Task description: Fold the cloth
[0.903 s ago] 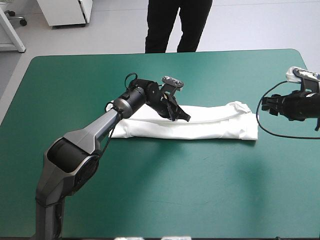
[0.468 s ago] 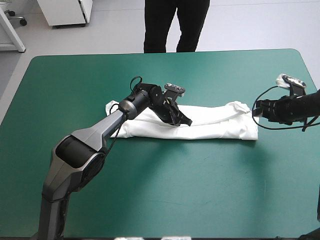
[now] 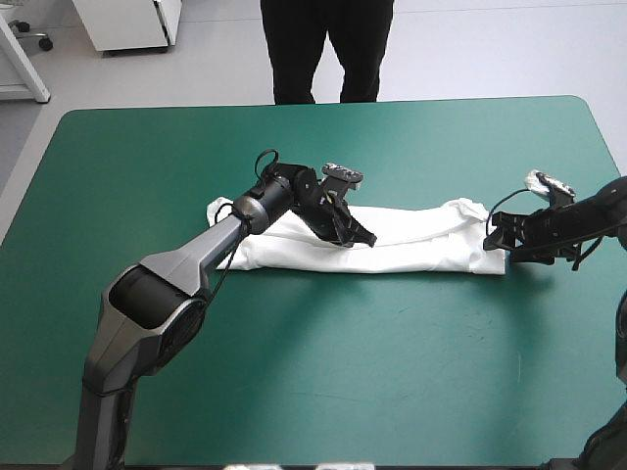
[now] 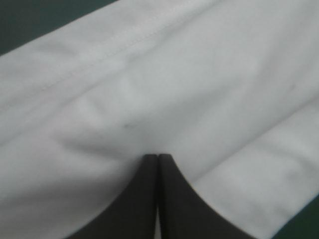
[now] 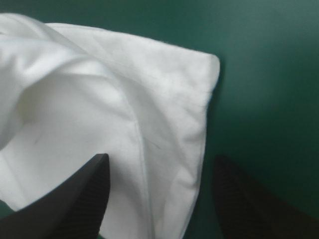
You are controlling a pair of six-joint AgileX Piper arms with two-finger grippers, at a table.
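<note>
- High view hides part of the T-shirt (image 3: 416, 245): the left arm crosses its 9 o'clock end, so only a small white corner shows beyond the arm.
- Under the left end effector (image 3: 364, 239) the cloth is covered too. Its two black fingers meet in one pointed arch, the tip down on the shirt near the middle.
- Whether any cloth is pinched between those fingers cannot be told. The left wrist view shows only a hairline between them and soft creases at the tip.
- In that view the shirt is cut off on nearly every side, with one stitched seam running across it.
- The right arm is cut off at the 3 o'clock edge of the high view.
- The right end effector (image 3: 495, 238) stands part open at the shirt's 3 o'clock end and holds nothing. One finger is over the white cloth and the other over the teal-green cover (image 5: 269, 74), with the shirt's corner between them.
- Count: one T-shirt, two end effectors, two fingers each.
- The shirt lies as one long folded band from 9 to 3 o'clock across the bench (image 3: 313, 382), a little toward 12 from its middle.
</note>
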